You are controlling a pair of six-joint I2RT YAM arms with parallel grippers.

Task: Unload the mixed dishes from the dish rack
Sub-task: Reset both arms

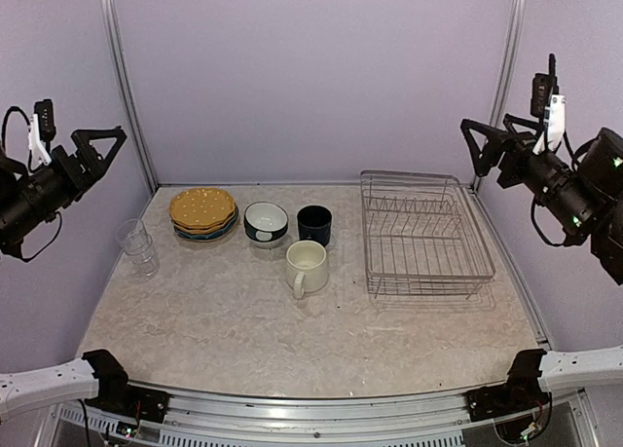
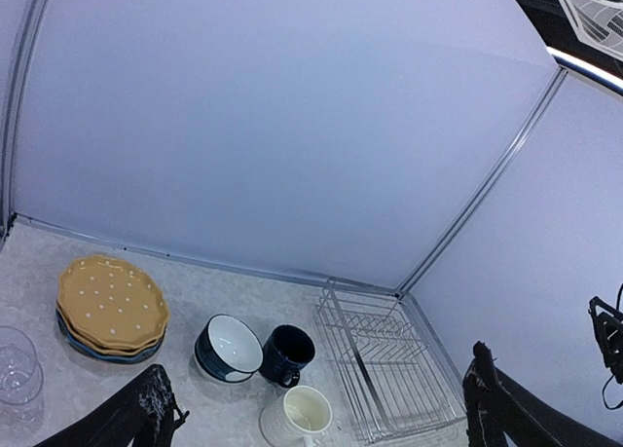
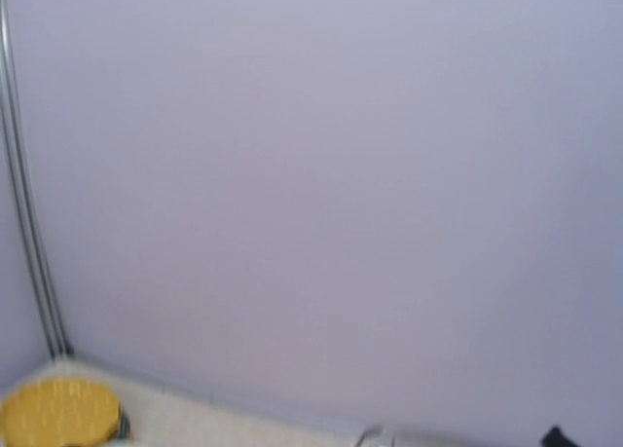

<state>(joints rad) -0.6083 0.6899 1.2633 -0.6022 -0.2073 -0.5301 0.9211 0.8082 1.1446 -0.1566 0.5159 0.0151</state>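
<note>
The silver wire dish rack stands empty at the right of the table. To its left on the table are the stacked speckled plates with the yellow one on top, the dark teal bowl, the navy mug, the cream mug and the stacked clear glasses. My left gripper is open and empty, raised high at the left wall. My right gripper is open and empty, raised high at the right, above the rack's far corner. The left wrist view shows its fingertips spread wide over the dishes.
Lilac walls with metal corner posts enclose the marbled table on three sides. The arm bases sit at the near edge. The right wrist view shows mostly wall, with the yellow plate at its lower left.
</note>
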